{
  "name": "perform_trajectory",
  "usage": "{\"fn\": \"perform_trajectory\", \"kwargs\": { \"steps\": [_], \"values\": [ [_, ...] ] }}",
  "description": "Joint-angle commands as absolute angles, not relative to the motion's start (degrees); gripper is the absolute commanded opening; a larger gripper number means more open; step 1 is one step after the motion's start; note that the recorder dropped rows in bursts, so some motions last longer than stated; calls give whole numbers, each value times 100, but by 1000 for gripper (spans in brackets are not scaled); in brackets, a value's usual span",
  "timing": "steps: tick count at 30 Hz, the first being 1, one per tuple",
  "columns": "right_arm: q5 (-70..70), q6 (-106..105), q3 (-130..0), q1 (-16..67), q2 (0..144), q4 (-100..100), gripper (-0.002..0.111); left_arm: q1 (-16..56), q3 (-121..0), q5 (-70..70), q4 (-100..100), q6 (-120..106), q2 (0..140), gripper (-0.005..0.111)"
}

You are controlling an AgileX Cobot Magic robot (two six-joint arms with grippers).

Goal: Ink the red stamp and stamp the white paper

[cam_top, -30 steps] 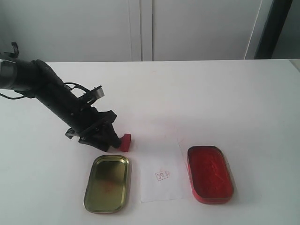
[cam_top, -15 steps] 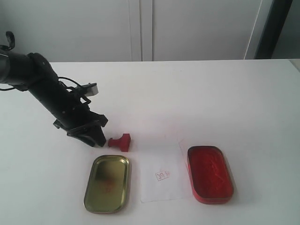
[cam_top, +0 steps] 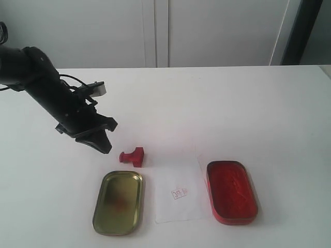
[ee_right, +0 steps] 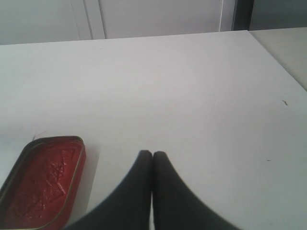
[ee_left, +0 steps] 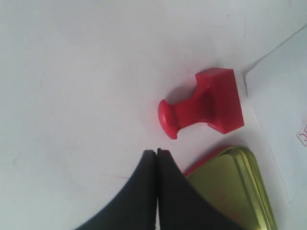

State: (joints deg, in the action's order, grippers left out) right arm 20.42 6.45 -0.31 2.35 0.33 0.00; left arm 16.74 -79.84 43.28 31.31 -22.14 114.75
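While we look across the white table (cam_top: pixel 232 103) from the left, the left gripper (cam_top: pixel 104 147) comes first. Its black fingers (ee_left: pixel 144 191) are pressed together with nothing between them, and it hangs just short of the red stamp (cam_top: pixel 133 156). That stamp is lying on its side on the tabletop, knob end toward the gripper and block end near the far left corner of the white paper (cam_top: pixel 178 194). In front of the stamp we've got an open gold tin (cam_top: pixel 118 202). The paper, with its tiny red print (cam_top: pixel 179 193), sits flat between that and the red ink pad tin (cam_top: pixel 231 191). The right gripper (ee_right: pixel 152 154) only shows up in its own wrist view, also closed on nothing, above bare table beside the ink pad tin.
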Motion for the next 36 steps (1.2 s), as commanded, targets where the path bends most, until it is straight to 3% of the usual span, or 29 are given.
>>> {"fn": "perform_trajectory", "kwargs": {
  "steps": [1, 21, 36],
  "values": [
    [1951, 770, 0, 220, 0, -43, 0, 1669, -7939, 4479, 2845, -1812, 11248, 0],
    [1951, 768, 0, 220, 0, -43, 0, 1669, -7904, 5099, 2198, -1201, 10509, 0],
    [1951, 768, 0, 220, 0, -43, 0, 1669, -7072, 4762, 1229, -507, 9859, 0]
  ]
}}
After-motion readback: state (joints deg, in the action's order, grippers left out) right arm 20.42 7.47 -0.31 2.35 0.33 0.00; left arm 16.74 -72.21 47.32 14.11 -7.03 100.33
